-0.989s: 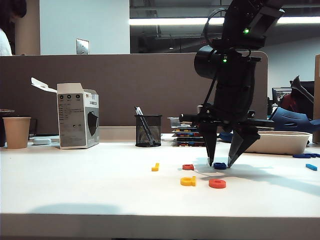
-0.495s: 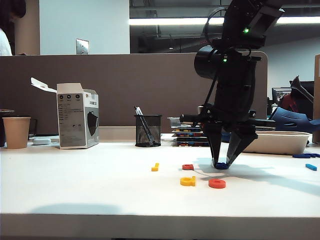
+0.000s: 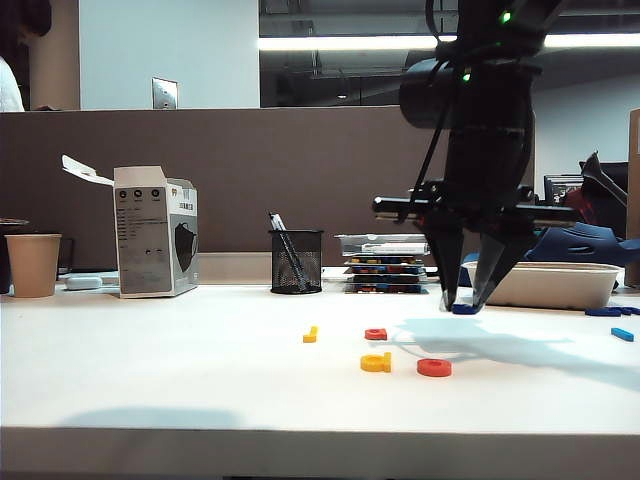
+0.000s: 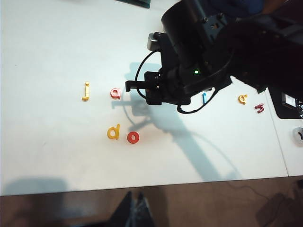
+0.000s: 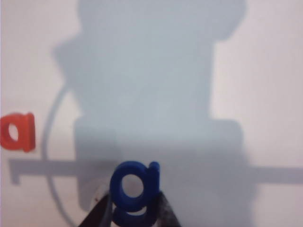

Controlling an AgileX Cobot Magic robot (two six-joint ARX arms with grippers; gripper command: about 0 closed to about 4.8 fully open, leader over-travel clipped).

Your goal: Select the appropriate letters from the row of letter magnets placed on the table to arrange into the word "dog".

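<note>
Dark blue plastic sits pinched between the tips of my right gripper [image 5: 135,215]: it is the letter g [image 5: 134,189], a small flat piece with a round loop and a curled tail, gripped at its tail end with the loop showing clear of my fingertips [image 5: 97,217]. In the exterior view my right gripper [image 3: 463,303] hangs clear above the white table [image 3: 150,370], pointing down, with the blue piece at its tips and its shadow lying on the tabletop beneath.

On the table below lie the others. The yellow d [image 4: 113,132] and the red-orange ring o [image 4: 133,137] lie side by side, close together but apart. Behind them are a thin yellow stick-like j [image 4: 85,91] and a squarish red-orange a [image 4: 115,93], the latter also showing beside my shadow in the right wrist view. A light blue letter [image 4: 204,98] peeks out past my right arm, and two more small letters lie off toward the table's edge.

My left gripper is outside the exterior view, shut and empty.
</note>
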